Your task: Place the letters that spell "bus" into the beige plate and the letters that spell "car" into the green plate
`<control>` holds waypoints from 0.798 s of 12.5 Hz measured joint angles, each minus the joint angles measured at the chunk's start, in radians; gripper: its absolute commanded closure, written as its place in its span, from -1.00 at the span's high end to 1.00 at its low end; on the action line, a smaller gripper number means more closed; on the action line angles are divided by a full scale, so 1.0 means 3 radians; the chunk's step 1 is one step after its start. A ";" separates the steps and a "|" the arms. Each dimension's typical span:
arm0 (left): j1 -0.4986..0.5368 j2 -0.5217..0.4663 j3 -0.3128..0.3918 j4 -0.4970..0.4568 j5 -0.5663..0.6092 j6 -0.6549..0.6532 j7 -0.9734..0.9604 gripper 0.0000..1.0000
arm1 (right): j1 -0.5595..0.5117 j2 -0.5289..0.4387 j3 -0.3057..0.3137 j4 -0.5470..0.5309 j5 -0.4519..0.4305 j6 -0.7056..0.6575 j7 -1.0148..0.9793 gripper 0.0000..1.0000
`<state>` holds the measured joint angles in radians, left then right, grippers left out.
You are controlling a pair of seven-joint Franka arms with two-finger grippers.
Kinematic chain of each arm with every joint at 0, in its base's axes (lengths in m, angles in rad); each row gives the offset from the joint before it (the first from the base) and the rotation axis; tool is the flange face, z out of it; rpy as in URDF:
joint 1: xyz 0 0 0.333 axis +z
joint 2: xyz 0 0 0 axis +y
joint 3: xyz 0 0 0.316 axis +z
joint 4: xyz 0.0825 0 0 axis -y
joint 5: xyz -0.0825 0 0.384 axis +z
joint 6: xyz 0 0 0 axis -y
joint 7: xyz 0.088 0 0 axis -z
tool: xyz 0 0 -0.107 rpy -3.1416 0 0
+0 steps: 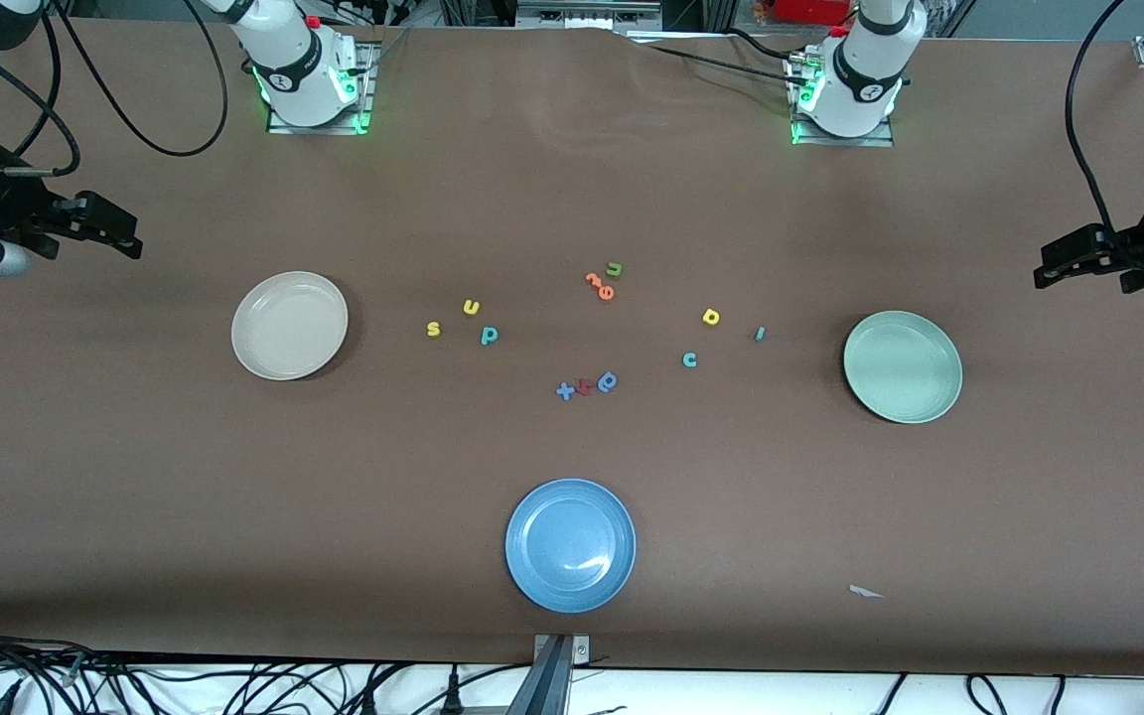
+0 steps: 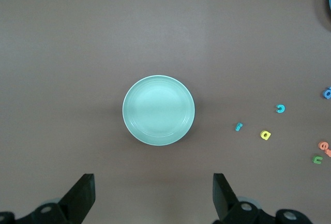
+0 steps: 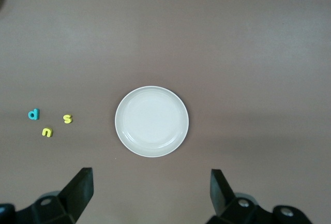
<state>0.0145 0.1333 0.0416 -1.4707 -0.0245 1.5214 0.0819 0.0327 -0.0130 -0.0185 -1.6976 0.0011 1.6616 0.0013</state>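
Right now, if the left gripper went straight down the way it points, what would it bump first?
Probably bare table. The left gripper is open, looking down with the green plate just ahead of its fingers, not between them. A slight forward tilt could bring it onto the plate's rim; depth is hard to judge.

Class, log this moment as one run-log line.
left claw: open, waiting | right claw: open, waiting | beige plate: empty | green plate: empty
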 measured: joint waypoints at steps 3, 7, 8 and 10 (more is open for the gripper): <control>0.0000 0.0000 -0.0001 0.0000 0.0000 0.0000 0.0000 1.00 | -0.0002 0.0000 -0.0024 0.0000 0.0000 0.0000 0.0000 1.00; -0.0006 0.0000 -0.0006 0.0000 0.0000 0.0001 0.0000 1.00 | -0.0005 0.0000 -0.0036 0.0000 0.0000 0.0000 0.0000 1.00; -0.0006 0.0000 -0.0006 0.0000 0.0000 0.0001 0.0000 1.00 | -0.0004 0.0000 -0.0036 0.0000 0.0000 0.0000 0.0000 1.00; -0.0006 0.0000 -0.0006 0.0000 0.0000 0.0001 0.0000 1.00 | -0.0004 0.0000 -0.0036 0.0000 0.0000 0.0000 0.0000 1.00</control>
<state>0.0127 0.1334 0.0398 -1.4707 -0.0245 1.5218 0.0819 0.0313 -0.0130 -0.0294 -1.6976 0.0011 1.6616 0.0013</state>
